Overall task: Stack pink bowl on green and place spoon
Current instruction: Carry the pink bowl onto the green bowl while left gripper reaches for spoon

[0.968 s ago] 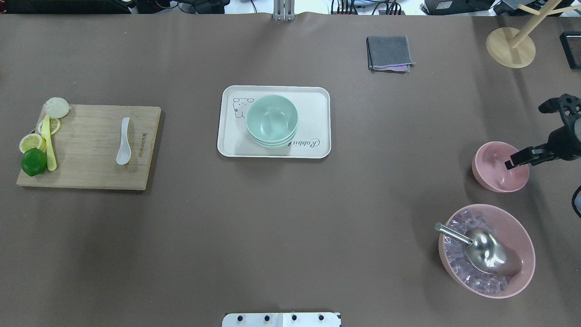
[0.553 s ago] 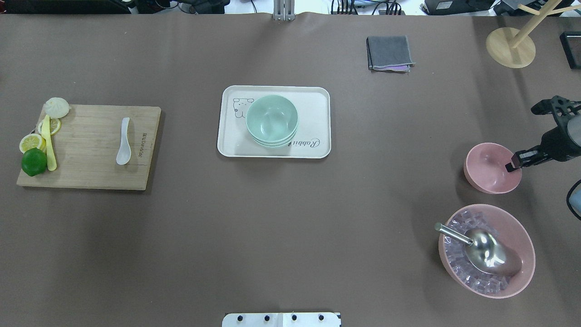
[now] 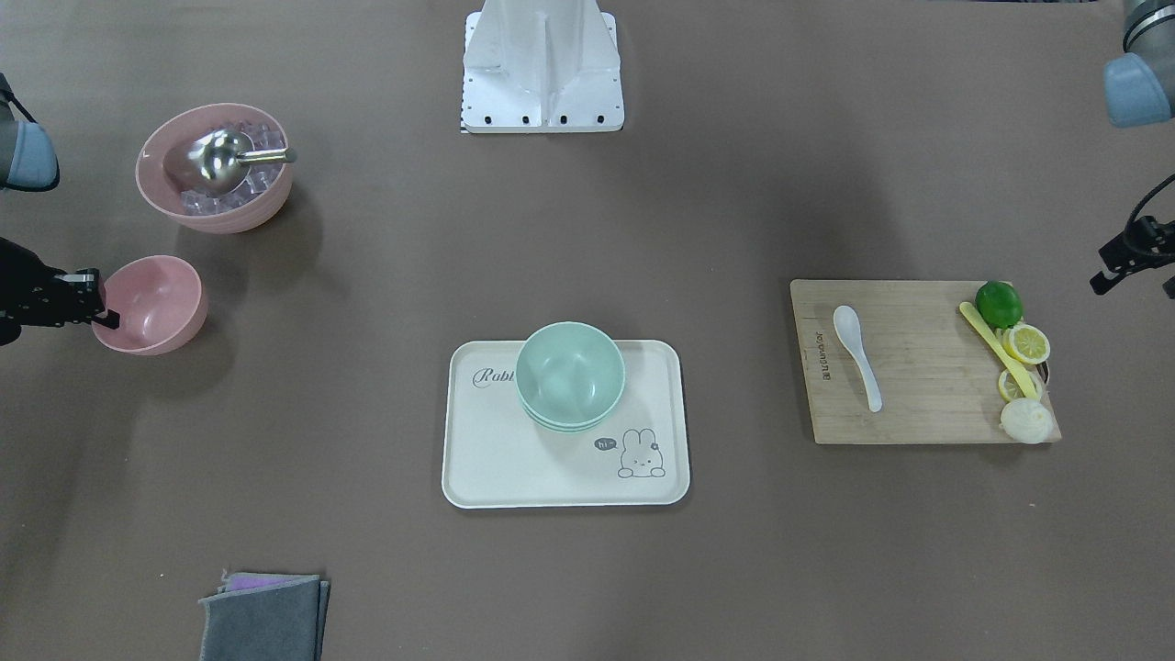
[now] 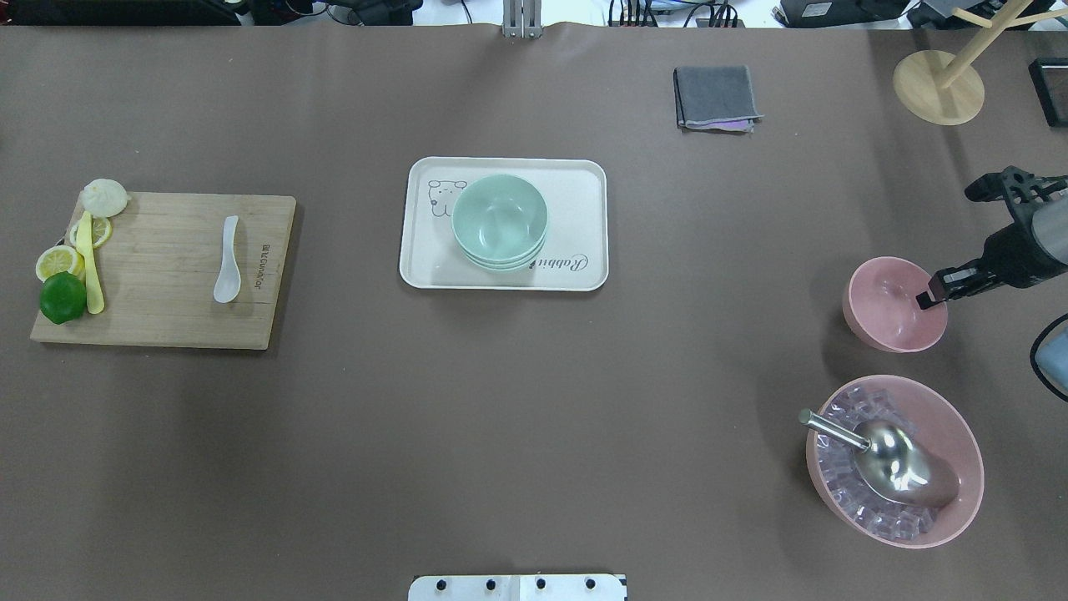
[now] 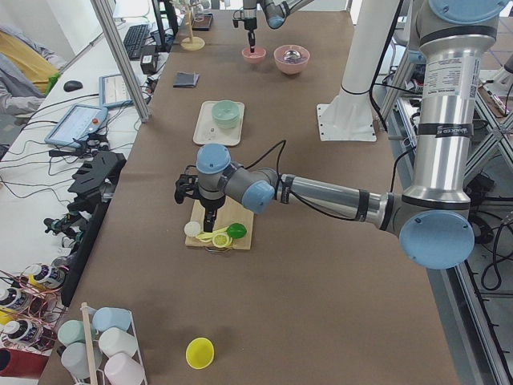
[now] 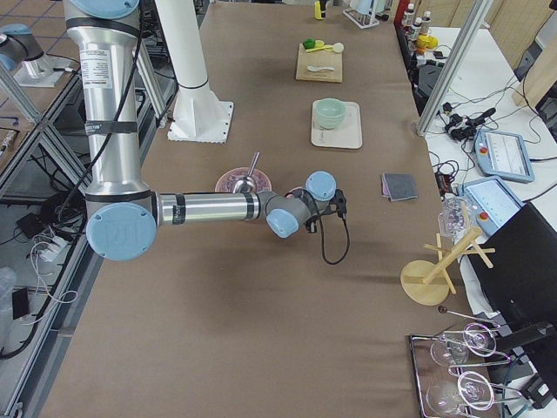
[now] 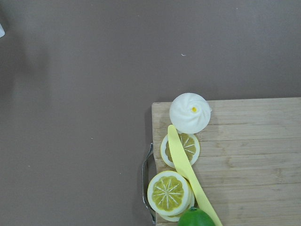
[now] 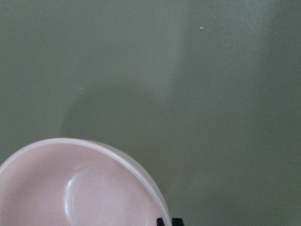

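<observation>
On the tabletop (image 4: 334, 434): one wooden board (image 4: 167, 317), one cream tray (image 4: 584, 192), one large pink bowl (image 4: 968, 451) of ice, seemingly three stacked green bowls (image 4: 499, 219) on the tray, one small pink bowl (image 4: 884, 305), one white spoon (image 4: 227, 275) on the board. The small pink bowl, plain and empty, is near the ice one, its rim clenched by the right tool (image 4: 924, 300); the left tool (image 3: 1134, 262) is released

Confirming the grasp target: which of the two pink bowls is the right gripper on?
The smaller, empty pink bowl; the right gripper is at its rim. The larger pink bowl, untouched, holds ice and a metal scoop.
</observation>
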### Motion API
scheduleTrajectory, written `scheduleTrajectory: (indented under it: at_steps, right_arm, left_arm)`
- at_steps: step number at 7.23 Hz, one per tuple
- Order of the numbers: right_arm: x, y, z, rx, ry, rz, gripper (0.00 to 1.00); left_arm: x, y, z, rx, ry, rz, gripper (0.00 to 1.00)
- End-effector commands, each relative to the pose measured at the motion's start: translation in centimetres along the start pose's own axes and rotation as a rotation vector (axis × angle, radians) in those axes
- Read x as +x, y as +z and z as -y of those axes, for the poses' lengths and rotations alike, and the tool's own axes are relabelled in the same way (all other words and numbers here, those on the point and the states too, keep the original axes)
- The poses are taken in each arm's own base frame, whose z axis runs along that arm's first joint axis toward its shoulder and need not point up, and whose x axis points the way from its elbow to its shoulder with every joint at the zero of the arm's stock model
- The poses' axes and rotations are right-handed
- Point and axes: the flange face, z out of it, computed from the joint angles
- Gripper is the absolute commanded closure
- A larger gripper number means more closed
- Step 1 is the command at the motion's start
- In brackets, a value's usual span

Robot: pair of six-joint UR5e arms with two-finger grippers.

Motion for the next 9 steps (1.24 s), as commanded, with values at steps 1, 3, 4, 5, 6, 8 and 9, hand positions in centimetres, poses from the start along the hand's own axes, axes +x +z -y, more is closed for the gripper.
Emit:
scheduleTrajectory:
  at_steps: [1,3,4,5,6,8,9]
  right_arm:
    - [-17.0,-3.1,11.3,0.011,0.126,0.063,1.00]
    - [-30.1,-0.9,13.3,0.021,0.155,0.091,1.00]
    - [-35.9,1.0,13.9,0.054,0.142,0.076,1.00]
    - [-40.2,2.8,14.4,0.061,0.142,0.072,1.00]
    - [-42.5,4.2,16.3,0.058,0.149,0.059,1.00]
    - [-45.0,5.3,16.5,0.065,0.174,0.057,1.00]
    - [-45.2,6.5,16.8,0.063,0.182,0.040,1.00]
  left_arm:
    - [7.0,2.9,0.9,-0.039,-0.061,-0.033,0.02]
    - [11.6,5.0,2.3,-0.067,-0.094,-0.051,0.02]
    - [11.7,5.4,2.5,-0.071,-0.091,-0.050,0.02]
    - [11.7,5.8,2.7,-0.075,-0.094,-0.047,0.02]
    - [11.6,6.0,2.9,-0.077,-0.097,-0.045,0.02]
    - [12.2,6.5,2.9,-0.085,-0.090,-0.046,0.02]
    - [13.2,7.9,2.7,-0.092,-0.112,-0.029,0.02]
